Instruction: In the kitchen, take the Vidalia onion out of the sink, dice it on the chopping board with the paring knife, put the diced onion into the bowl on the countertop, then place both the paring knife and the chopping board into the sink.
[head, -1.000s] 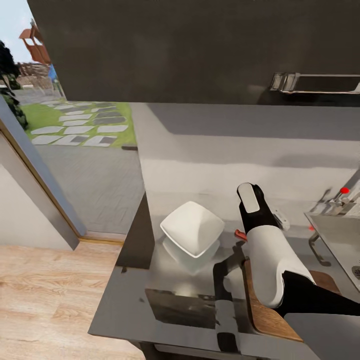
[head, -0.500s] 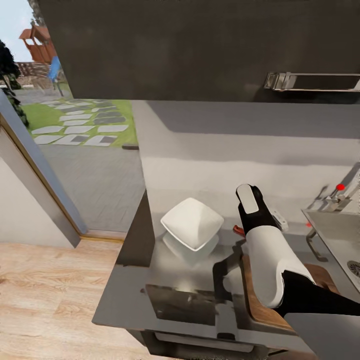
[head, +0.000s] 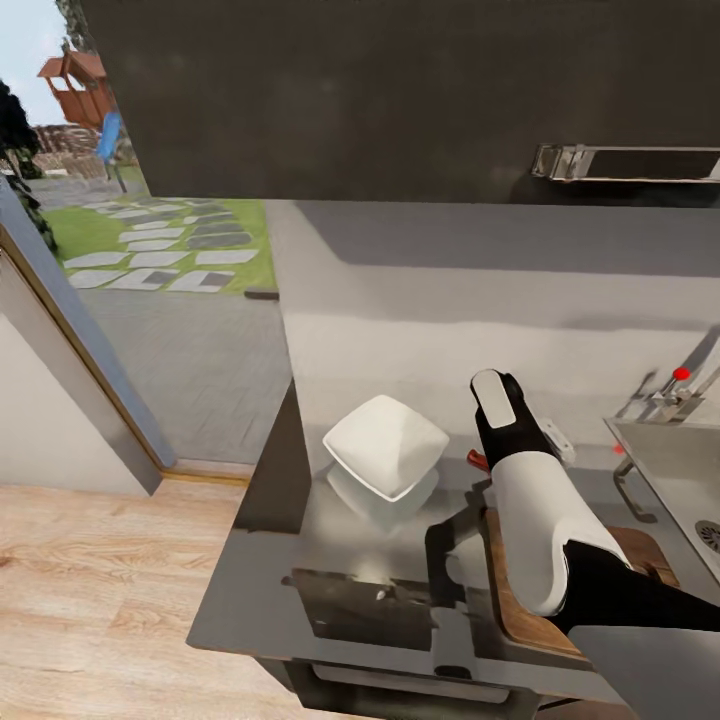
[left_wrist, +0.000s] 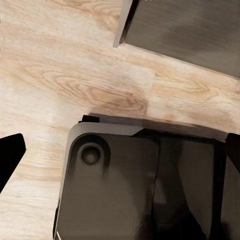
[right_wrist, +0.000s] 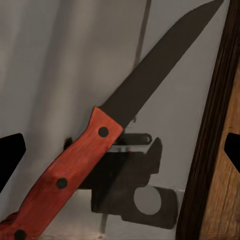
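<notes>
knife-pickup step, by the look of it: right pincer (right_wrist: 120, 150) spread above the paring knife (right_wrist: 107, 127), which lies flat on the countertop (head: 330, 550) just beside the chopping board (right_wrist: 220, 150); next it should descend and clamp the red handle.

— What do you look like from the head camera?

— My right arm (head: 540, 520) is a smooth white rounded shell, with a black sleeve-like section at the lower right of the frame. Past the white shell sits a black wrist segment bearing a narrow white oblong plate (head: 495, 395) with rounded ends.

— And your fingers?

— Matte black. In the right wrist view only their tips (right_wrist: 10, 152) show, as dark wedges at the left and right edges.

— Anything of your base?

— In the left wrist view, a dark grey rounded-corner body panel (left_wrist: 125, 190) with a round recessed fitting (left_wrist: 91, 154) near one corner.
</notes>
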